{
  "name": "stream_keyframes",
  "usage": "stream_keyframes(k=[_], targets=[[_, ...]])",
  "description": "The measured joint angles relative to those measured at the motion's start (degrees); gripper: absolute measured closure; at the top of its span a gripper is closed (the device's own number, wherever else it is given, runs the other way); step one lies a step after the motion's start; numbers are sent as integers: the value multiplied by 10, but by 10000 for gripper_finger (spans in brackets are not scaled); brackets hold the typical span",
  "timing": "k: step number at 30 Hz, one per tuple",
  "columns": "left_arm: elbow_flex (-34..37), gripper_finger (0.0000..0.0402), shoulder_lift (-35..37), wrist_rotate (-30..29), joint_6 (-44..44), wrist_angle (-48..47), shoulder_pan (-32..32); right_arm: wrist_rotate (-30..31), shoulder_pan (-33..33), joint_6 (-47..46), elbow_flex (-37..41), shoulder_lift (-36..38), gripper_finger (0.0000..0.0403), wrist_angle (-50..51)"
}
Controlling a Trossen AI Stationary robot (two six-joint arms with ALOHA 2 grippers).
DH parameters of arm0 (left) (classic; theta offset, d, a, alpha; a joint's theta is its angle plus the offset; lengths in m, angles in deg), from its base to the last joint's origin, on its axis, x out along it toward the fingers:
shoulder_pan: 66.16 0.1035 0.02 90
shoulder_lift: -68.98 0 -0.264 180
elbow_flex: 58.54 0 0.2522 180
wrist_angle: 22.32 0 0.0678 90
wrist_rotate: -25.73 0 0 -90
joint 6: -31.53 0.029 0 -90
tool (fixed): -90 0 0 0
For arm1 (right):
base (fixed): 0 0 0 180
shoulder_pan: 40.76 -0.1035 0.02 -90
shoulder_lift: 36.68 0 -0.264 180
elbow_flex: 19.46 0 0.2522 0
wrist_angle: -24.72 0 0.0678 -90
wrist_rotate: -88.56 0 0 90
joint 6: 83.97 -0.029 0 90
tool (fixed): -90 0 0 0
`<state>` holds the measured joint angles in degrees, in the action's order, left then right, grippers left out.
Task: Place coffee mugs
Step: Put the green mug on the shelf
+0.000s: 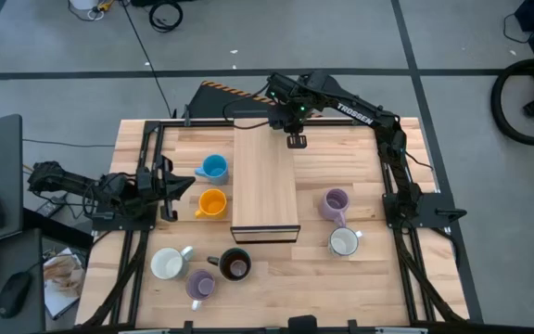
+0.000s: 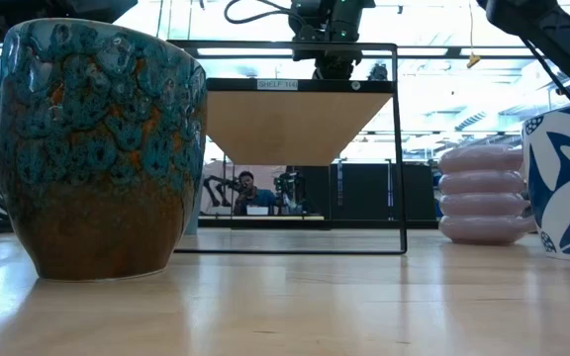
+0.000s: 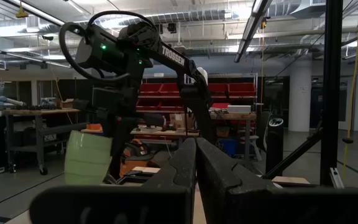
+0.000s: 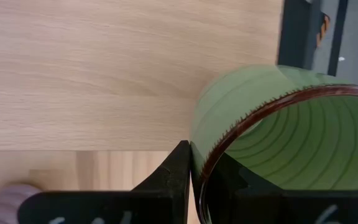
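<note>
Right fingers [image 4: 194,180] pinched on rim of green mug [image 4: 278,137], one inside, one outside, keeping it upright above shelf [image 1: 265,186]. Left fingers [image 3: 196,163] closed empty, parked aside.

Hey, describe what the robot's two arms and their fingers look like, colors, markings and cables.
Both arms are black with jointed segments. The right arm carries white TROSSEN lettering along its link and a small green light near its wrist; a black cable loops over that wrist in the left wrist view. The left arm is the same dark build. The left gripper has matte black, wedge-shaped fingers, as does the right gripper.
</note>
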<state>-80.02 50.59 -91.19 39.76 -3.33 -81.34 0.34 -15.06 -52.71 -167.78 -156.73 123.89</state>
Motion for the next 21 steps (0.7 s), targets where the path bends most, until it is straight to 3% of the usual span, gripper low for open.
stream_keyframes(k=[12,21], targets=[[0,383,0,0,0,0,0,-34,7,0,1,0,358,-6],[0,383,0,0,0,-3,0,-12,6,-1,1,0,311,-21]])
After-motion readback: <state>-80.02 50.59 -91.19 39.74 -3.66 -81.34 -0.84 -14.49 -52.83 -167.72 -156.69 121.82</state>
